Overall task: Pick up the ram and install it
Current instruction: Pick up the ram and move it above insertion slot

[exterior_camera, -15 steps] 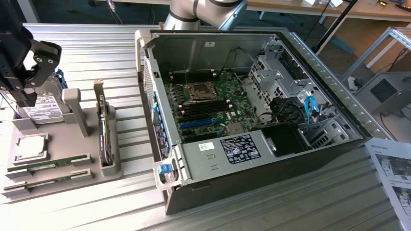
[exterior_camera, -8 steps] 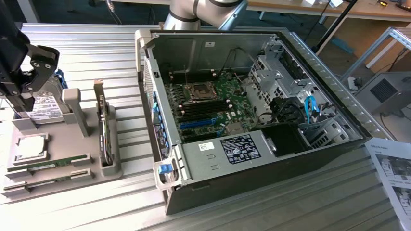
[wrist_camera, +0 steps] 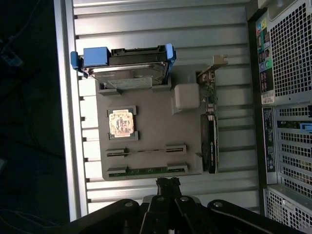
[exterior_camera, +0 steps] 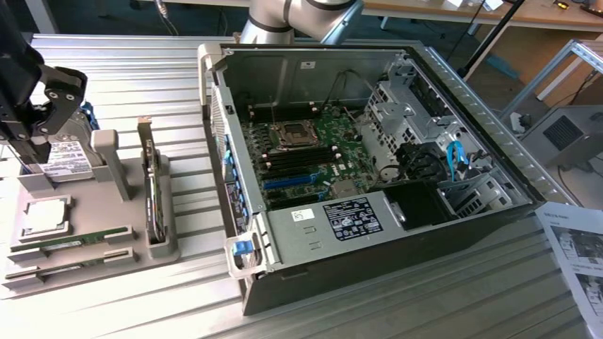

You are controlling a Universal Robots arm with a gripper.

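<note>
Two ram sticks lie edge-up in a grey holder tray (exterior_camera: 85, 279) at the exterior view's left, one (exterior_camera: 73, 243) behind the other (exterior_camera: 68, 268). From the wrist view the nearer ram stick (wrist_camera: 146, 171) shows its green edge in the tray (wrist_camera: 156, 131), and a second one (wrist_camera: 146, 151) sits beside it. My gripper (exterior_camera: 34, 161) hangs above the tray's near end, away from the hard drive, well above the sticks. Its fingers (wrist_camera: 168, 183) are shut with nothing between them. The motherboard's black slots (exterior_camera: 299, 159) lie inside the open computer case (exterior_camera: 452, 233).
The tray also carries a hard drive (wrist_camera: 127, 68) with blue clips, a square processor chip (wrist_camera: 121, 123) and an upright card with a metal bracket (exterior_camera: 151, 187). A paper sheet (exterior_camera: 575, 247) lies at the exterior view's right. The arm's base (exterior_camera: 282, 21) stands behind the case.
</note>
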